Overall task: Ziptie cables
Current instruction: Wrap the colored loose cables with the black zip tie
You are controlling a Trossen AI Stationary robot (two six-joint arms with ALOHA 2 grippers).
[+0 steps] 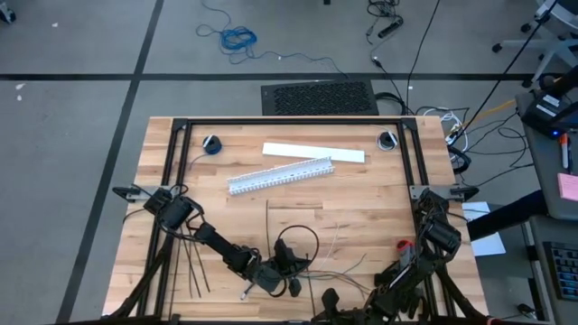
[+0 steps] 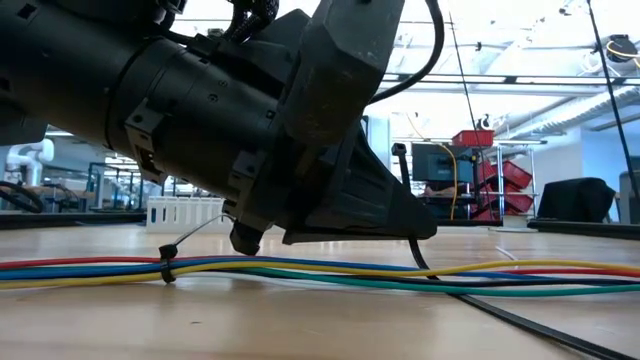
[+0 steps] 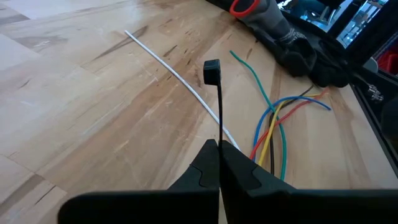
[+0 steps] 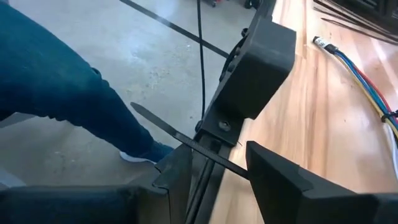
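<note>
The cables (image 3: 273, 124) are a loose bundle of red, blue, yellow and green wires lying flat on the wooden table near its front edge, also in the low view (image 2: 330, 268). A black tie (image 2: 167, 265) sits around them. My left gripper (image 3: 219, 163) is shut on a black ziptie (image 3: 219, 99) just beside the bundle, and the ziptie runs nearly straight toward the near edge. My right gripper (image 4: 214, 177) stands open at the table's near edge. The ziptie's thin tail (image 4: 186, 144) crosses slantwise between its fingers. My left gripper pinches the ziptie's strip (image 3: 219, 134) between its two fingertips, a short way below the square head (image 3: 211, 70). The fingers come in low, slanting slightly down. The head end sticks out past them, clear of the table. My right gripper: I cannot tell whether either finger touches the tail.
A white slotted duct (image 1: 280, 174) and a flat white strip (image 1: 313, 152) lie at mid-table. Spare zipties (image 1: 194, 262) rest at the near left. A dark bracket (image 4: 255, 68) sits on the near frame rail. A person's leg in jeans (image 4: 56, 81) stands just off the near edge.
</note>
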